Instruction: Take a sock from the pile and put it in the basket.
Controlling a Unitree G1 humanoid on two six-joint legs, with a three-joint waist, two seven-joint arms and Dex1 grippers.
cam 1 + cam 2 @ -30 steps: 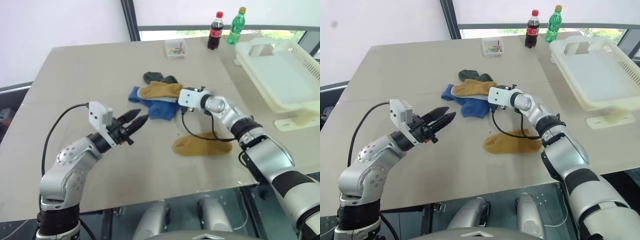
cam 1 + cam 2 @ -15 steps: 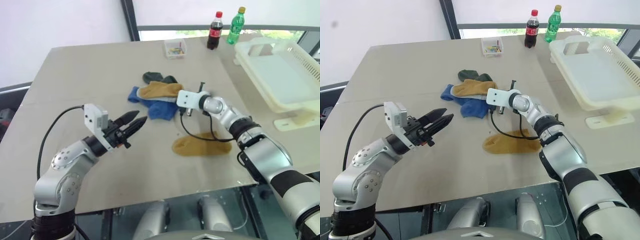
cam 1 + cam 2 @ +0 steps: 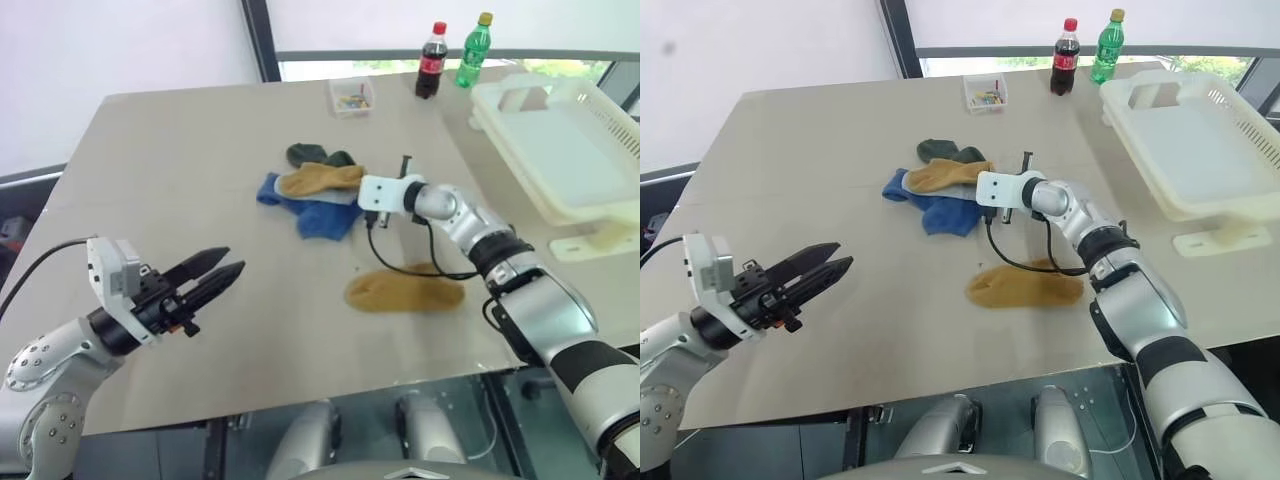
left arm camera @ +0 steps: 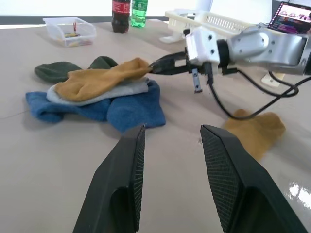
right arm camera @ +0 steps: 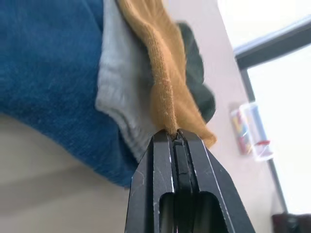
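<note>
The pile point(image 3: 315, 192) of socks lies near the middle of the table point(image 3: 170, 170): a mustard-yellow sock point(image 3: 322, 179) on top, a pale grey sock point(image 4: 114, 90) under it, a blue sock point(image 3: 322, 217) spread beneath both, and a dark green sock point(image 3: 305, 154) at the far side. The right gripper point(image 3: 356, 186) has its two black fingers pressed tight together on the right end of the mustard-yellow sock, which is pinched and lifted slightly at that end while the rest of it lies on the pile. The right arm reaches forward and across toward the left, the wrist sloping slightly down, a black cable looping from it over the table.

A second mustard-yellow sock point(image 3: 405, 291) lies flat by itself, nearer the table's front edge, below the right forearm.

The left gripper point(image 3: 222, 272) hangs over the front left part of the table, well apart from the pile, pointing level toward the right. Its fingers stand partly open with nothing between them.

The basket point(image 3: 560, 150) sits at the far right, standing about level, nothing in it. At the far edge stand a small clear box point(image 3: 352, 96), a dark cola bottle point(image 3: 431, 62) with a red label and a green bottle point(image 3: 473, 52); the label writing is too small to read.
</note>
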